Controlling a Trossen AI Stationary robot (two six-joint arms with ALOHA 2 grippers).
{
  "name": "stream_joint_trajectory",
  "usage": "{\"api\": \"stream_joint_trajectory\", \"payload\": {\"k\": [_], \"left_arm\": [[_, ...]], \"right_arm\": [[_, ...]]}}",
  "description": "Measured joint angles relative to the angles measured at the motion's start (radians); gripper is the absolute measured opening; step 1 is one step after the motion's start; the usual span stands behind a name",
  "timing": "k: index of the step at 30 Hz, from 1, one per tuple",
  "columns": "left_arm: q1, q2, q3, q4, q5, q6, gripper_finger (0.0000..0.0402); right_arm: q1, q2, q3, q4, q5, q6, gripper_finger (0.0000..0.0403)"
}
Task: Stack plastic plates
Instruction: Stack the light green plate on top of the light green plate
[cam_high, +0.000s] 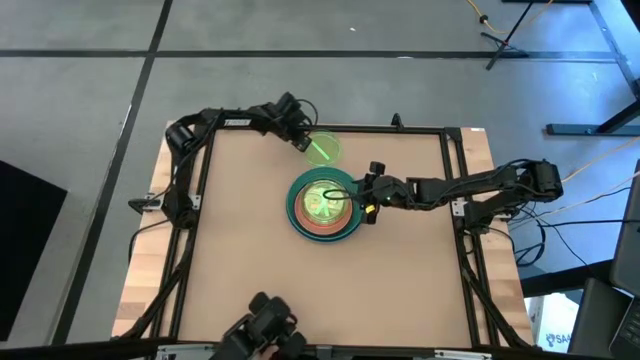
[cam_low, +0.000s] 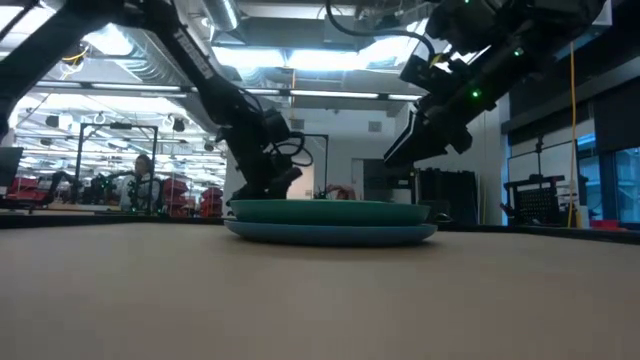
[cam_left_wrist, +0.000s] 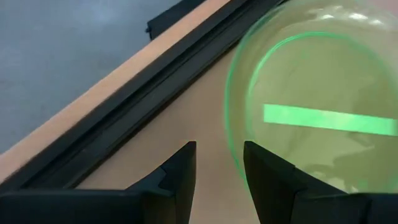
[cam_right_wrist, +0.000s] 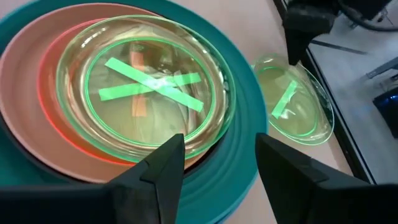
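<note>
1. Stack (cam_high: 322, 205) mid-table: we see green plate (cam_right_wrist: 146, 93) atop pink-red, peach, teal.
2. R gripper (cam_right_wrist: 214, 165) over stack's edge, fingers apart, empty.
3. L gripper (cam_left_wrist: 219, 177) at 2nd green plate (cam_high: 324, 149) near the table's far edge, fingers apart.

Glossy translucent green plastic plates (cam_right_wrist: 152, 93), smooth teal plate (cam_right_wrist: 239, 162), matt brown table (cam_high: 250, 250), dark metal frame (cam_high: 455, 190)

Wooden table (cam_high: 250, 270), black frame (cam_high: 460, 200).
</note>
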Motion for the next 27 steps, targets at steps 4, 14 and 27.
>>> {"api": "stream_joint_trajectory", "payload": {"k": [4,14,27], "left_arm": [[-0.003,0.029,0.023,-0.006,0.032,0.010,0.0128],[-0.008,0.048,0.029,-0.004,0.056,0.055,0.0091],[-0.011,0.052,0.026,0.049,0.054,0.070,0.0002]], "right_arm": [[0.000,0.000,-0.002,0.004,0.000,-0.002,0.0190],[0.000,0.000,-0.002,0.010,0.006,-0.019,0.0190],[0.000,0.000,-0.002,0.030,0.008,-0.030,0.0190]]}}
